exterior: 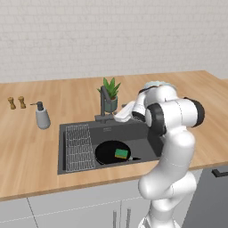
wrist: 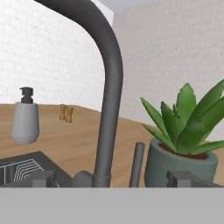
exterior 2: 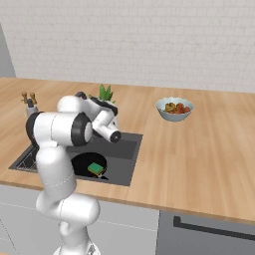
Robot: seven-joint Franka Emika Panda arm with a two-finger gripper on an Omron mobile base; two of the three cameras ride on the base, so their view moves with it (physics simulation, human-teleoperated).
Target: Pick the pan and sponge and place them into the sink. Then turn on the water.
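At the back rim of the sink point(exterior: 151, 147), the gripper point(wrist: 111, 178) sits with jaws spread wide and empty, its two tips flanking the base of the tall faucet point(wrist: 107, 109), whose neck rises upright then bends overhead. Down in the basin the pan point(exterior: 109, 150) lies flat beside the wire rack point(exterior: 79, 147), its short handle pointing toward the front right corner, with the sponge point(exterior: 121, 154) resting inside it. Behind the faucet stands a potted plant point(wrist: 183, 144); a soap dispenser point(exterior: 42, 116) stands well apart to the left on the counter point(exterior: 26, 147).

faucet point(wrist: 107, 100) stands dead ahead with the potted plant point(wrist: 183, 144) crowding just beside it; more open toward the soap dispenser point(wrist: 25, 118) side.
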